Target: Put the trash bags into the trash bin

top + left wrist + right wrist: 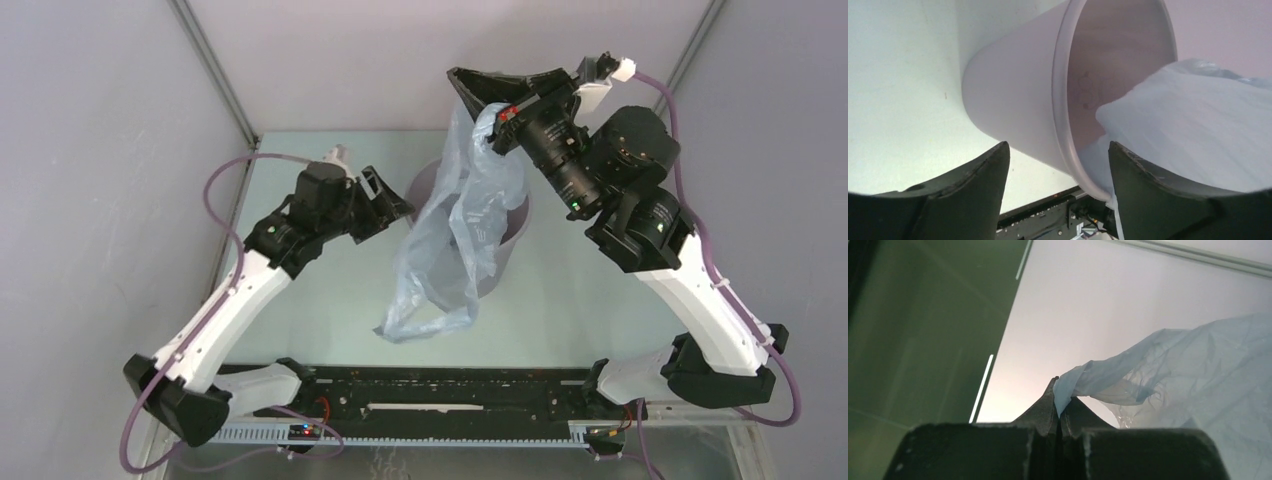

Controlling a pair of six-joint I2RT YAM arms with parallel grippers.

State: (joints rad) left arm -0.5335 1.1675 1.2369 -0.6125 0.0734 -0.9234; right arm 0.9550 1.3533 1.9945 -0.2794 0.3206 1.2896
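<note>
Surface (560, 300) of pale green holds the trash bin (424, 186), which stands upright in the middle, between the two arms. The bin is grey, round and smooth, and its mouth faces up.

The trash bag (455, 240) hides most of the bin from above. The bag is thin, pale blue, shiny and full of wrinkles, and one can see through it. It hangs long and loose, top to bottom, from the right pincer (1060, 401), which is high up over the far side of the bin. That pincer is squeezed tight on a top corner of the bag.

Part of the bag crosses the bin's mouth, but how much is inside cannot be told. Its bottom end trails over the near side of the bin and hangs in the air in front. So the mouth is below the right pincer, yet the tail is outside. The tail likely needs to go in next.

The left pincer (1059, 146) is just beside the bin's left rim, the nearer of the two. Its fingers are apart and hold nothing.
</note>
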